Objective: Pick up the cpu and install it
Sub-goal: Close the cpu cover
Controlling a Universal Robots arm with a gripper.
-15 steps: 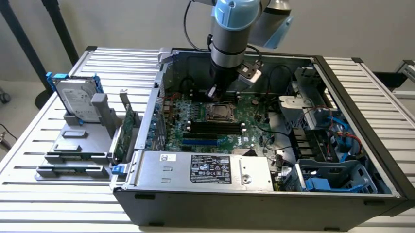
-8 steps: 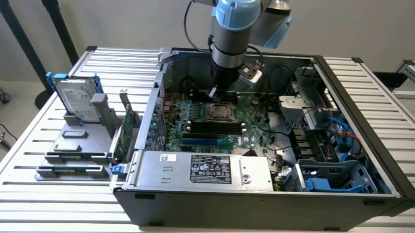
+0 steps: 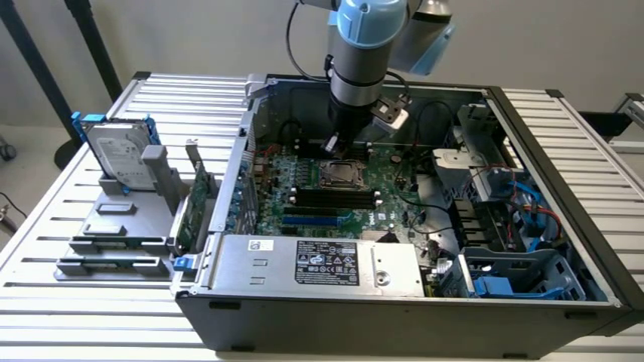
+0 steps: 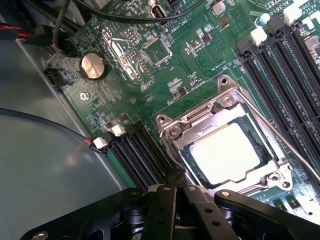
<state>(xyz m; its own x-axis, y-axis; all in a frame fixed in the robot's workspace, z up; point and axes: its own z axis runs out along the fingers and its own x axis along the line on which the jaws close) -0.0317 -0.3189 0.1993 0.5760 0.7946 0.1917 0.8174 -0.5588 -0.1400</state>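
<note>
Slatted grey metal desk (image 3: 71, 226) before a pale wall carries an open black computer case (image 3: 403, 302). The clenched, empty gripper (image 4: 176, 176) hovers beside the silvery square cpu (image 4: 226, 153), seated in the green motherboard (image 4: 165, 75) socket.

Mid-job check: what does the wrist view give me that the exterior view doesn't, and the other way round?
Wrist view alone: close detail of the coin cell battery on the board, and of the metal frame around the cpu. Exterior view alone: the hard drive standing in the grey rack outside the case, and the power supply. Both: the cpu sitting in the motherboard socket, not held.
</note>
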